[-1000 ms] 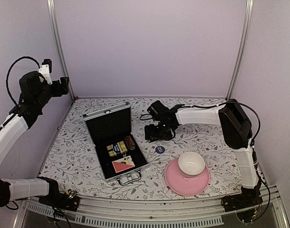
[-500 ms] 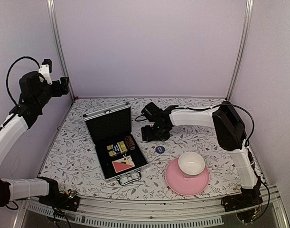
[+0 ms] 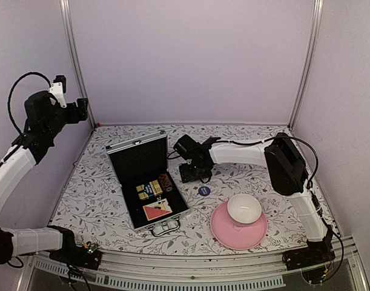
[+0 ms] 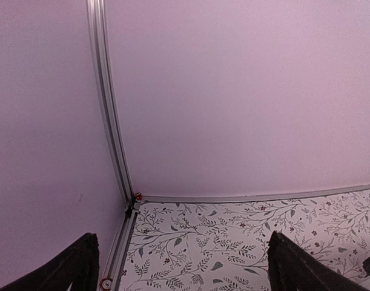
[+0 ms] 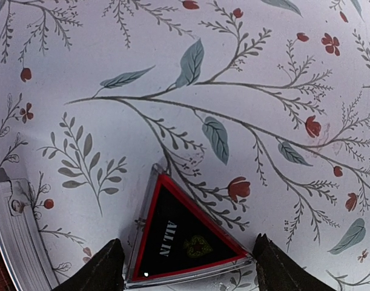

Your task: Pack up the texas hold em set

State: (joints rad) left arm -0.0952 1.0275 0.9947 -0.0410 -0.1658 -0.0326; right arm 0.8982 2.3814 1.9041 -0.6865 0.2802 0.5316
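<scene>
Clearly a robotics lab test cell, not a home. Boxed in behind and beside the floral-printed white surface (image 3: 251,176) by plain lilac panel walls (image 3: 191,60) and silver aluminium frame posts (image 3: 72,60). Bolted to a slotted metal rail (image 3: 191,265) along that surface's near edge: two white-and-black jointed robot arms (image 3: 15,170), trailing black cables (image 3: 9,100).

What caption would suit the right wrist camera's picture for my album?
The right hand straddles a triangular "ALL IN" marker on the flowered tablecloth, case edge at left.
</scene>
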